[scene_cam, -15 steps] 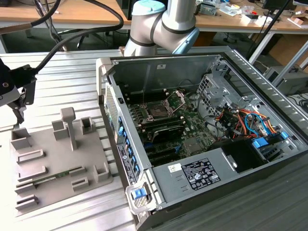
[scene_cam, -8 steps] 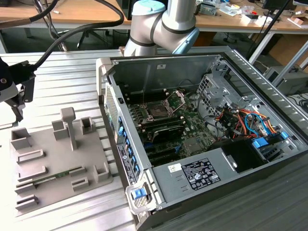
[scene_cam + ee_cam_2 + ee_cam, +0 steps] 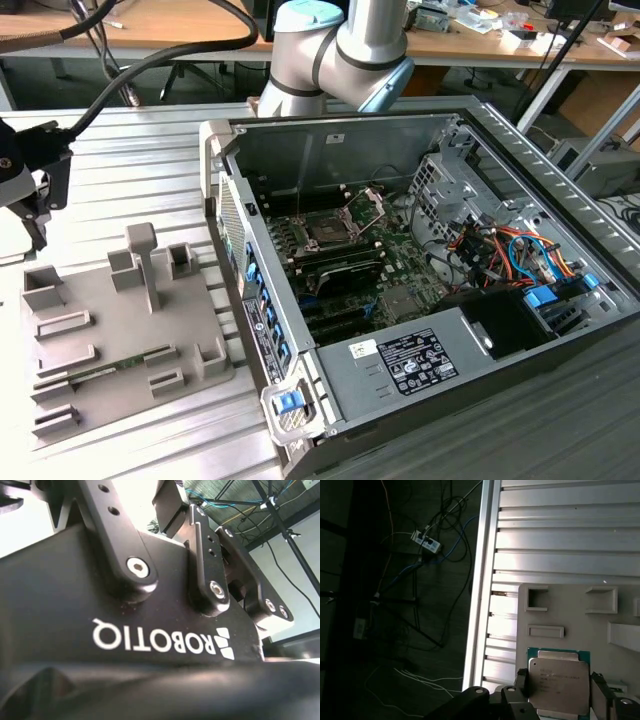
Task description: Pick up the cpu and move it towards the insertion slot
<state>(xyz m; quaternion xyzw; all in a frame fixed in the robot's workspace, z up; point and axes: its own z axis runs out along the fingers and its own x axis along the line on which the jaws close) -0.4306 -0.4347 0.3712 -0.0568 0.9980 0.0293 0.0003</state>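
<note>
The cpu (image 3: 559, 679), a flat square chip with a pale metal top on a green edge, sits between the two black fingers (image 3: 521, 681) of my gripper (image 3: 559, 687), which is shut on it from both sides. It hangs over the grey fixture tray (image 3: 570, 611). In the exterior view the gripper (image 3: 28, 185) is at the far left, raised beside the tray (image 3: 120, 330). The insertion slot (image 3: 330, 228) lies inside the open computer case on the green board, its metal bracket (image 3: 368, 203) hinged up. It is well off to the exterior view's right of the gripper.
The tray carries upright grey posts (image 3: 142, 262) and a long green memory stick (image 3: 110, 366). The case's side wall (image 3: 245, 270) stands between tray and board. Cables (image 3: 510, 250) and a power supply (image 3: 420, 365) fill the case's right. Beyond the ribbed table's edge (image 3: 480, 580) is floor with wires.
</note>
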